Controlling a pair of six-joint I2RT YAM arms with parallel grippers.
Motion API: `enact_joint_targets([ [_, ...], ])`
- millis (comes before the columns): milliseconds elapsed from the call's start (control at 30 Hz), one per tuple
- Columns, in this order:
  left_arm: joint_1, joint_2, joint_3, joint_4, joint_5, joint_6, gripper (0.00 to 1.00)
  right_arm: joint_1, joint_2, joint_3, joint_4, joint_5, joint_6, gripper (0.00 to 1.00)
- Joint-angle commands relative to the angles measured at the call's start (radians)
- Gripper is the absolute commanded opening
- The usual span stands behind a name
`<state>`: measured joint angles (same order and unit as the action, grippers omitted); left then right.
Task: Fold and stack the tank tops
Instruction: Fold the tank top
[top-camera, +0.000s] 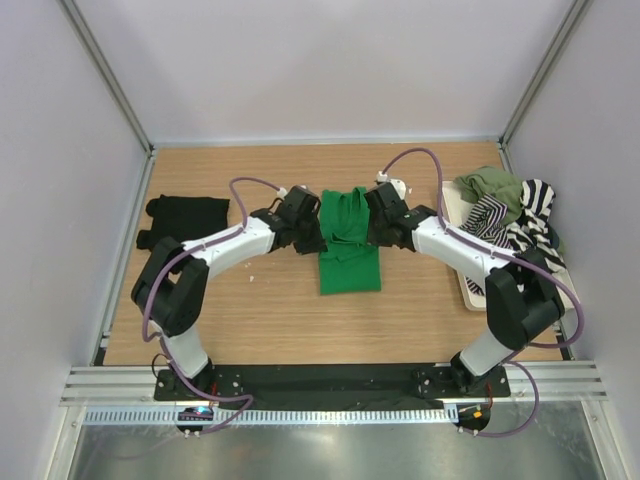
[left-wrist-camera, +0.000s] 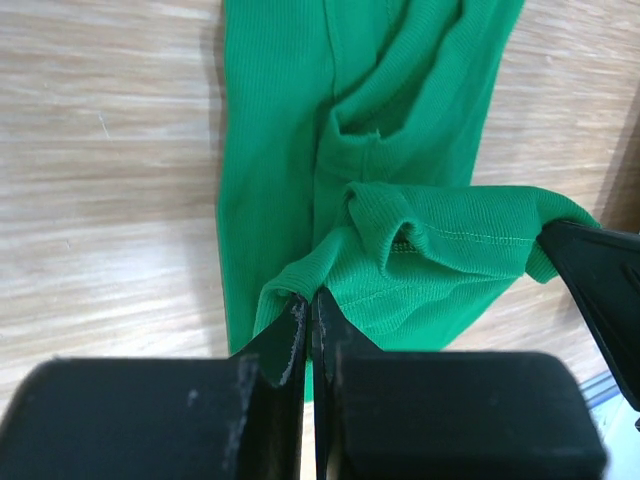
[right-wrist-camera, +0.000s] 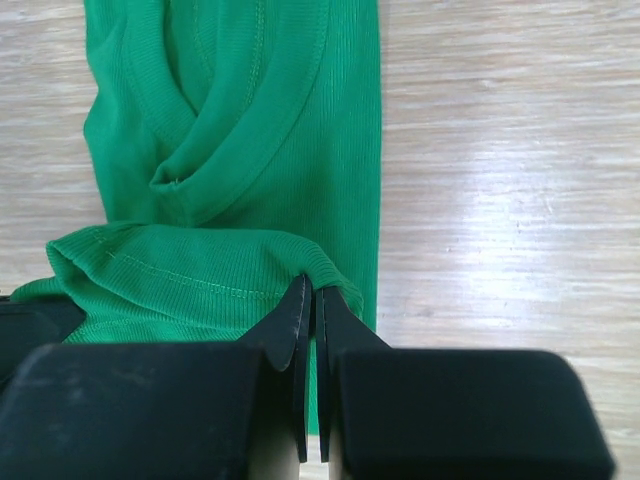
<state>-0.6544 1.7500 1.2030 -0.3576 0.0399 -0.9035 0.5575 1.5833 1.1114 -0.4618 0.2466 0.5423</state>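
Tank tops, four in view: one green tank top (top-camera: 349, 248) centre, one black tank top (top-camera: 188, 214) left, one olive tank top (top-camera: 492, 184) and apparently one striped tank top (top-camera: 522, 213) right. Tray (top-camera: 470, 287): one. Arms: two, left arm (top-camera: 226, 245), right arm (top-camera: 455, 248).

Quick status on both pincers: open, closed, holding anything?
Left pincer: closed on the green tank top, at its hem.
Right pincer: closed on the same hem.

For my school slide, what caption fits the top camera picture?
Left gripper and right gripper pinch the green tank top mid-fold on the table.
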Motion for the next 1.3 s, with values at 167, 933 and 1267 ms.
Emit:
enact_joint_targets([
  [167,0.019,0.083,0.079,-0.004,0.015,0.041,0.00,-0.028,0.092,0.053,0.083,-0.003,-0.028,0.02],
  [933,-0.017,-0.273,-0.219,0.047,0.040,0.038,0.65,-0.038,-0.284,-0.274,0.182,-0.122,-0.027,0.57],
  [1267,-0.085,-0.265,-0.368,0.175,0.074,-0.020,0.64,-0.036,-0.321,-0.469,0.264,-0.279,0.004,0.57],
])
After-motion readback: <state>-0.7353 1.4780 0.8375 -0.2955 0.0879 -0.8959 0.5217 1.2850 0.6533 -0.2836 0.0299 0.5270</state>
